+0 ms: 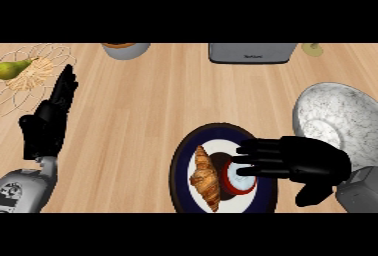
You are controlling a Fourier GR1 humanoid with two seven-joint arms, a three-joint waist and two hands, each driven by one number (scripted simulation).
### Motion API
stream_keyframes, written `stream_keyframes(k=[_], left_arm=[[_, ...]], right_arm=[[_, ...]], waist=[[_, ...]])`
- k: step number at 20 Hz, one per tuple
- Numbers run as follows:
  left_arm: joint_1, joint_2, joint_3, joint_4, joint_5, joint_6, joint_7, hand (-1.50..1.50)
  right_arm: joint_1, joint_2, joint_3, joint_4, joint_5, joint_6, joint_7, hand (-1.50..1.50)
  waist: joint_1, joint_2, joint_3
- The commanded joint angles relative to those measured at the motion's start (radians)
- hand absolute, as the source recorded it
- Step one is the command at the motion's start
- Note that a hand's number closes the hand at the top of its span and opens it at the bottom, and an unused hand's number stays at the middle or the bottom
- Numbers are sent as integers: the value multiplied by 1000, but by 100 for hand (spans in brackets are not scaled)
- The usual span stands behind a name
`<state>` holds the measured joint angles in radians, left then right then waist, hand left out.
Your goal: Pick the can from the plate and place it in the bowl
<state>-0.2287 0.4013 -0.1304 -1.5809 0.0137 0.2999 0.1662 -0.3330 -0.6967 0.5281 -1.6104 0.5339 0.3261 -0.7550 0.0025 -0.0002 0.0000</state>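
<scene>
A red can [240, 178] with a pale top lies on a round plate [186, 156] with a dark blue rim, low in the head view's middle. My right hand [306, 162] reaches in from the right, its fingers extended over the can's top, partly hiding it; the thumb hangs below, apart from the can. A marbled grey-white bowl [336, 120] sits just right of the plate, behind that hand. My left hand [48, 122] rests open at the left edge, fingers pointing up.
A croissant [205, 177] lies on the plate left of the can. A wire basket [29, 75] with a pear [15, 68] stands at the far left. At the back are a cup [125, 49], a grey appliance [252, 52] and a small object [314, 48].
</scene>
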Motion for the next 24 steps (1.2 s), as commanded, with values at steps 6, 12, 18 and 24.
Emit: stream_keyframes(k=[6,12,18,24], left_arm=[[27,-58,44,35,-40,-53,-47,0],[-9,-47,109,20,-51,-104,-11,0],[-63,-85,110,43,-84,-95,25,0],[-1,-133,96,19,-135,-109,-8,0]], right_arm=[[12,195,7,54,171,39,68,-150],[-4,294,5,182,277,9,-22,-150],[29,276,5,204,380,-125,-134,150],[24,371,-29,197,416,-86,-136,150]], waist=[[-2,0,0],[0,0,0],[-4,1,0],[-2,0,0]])
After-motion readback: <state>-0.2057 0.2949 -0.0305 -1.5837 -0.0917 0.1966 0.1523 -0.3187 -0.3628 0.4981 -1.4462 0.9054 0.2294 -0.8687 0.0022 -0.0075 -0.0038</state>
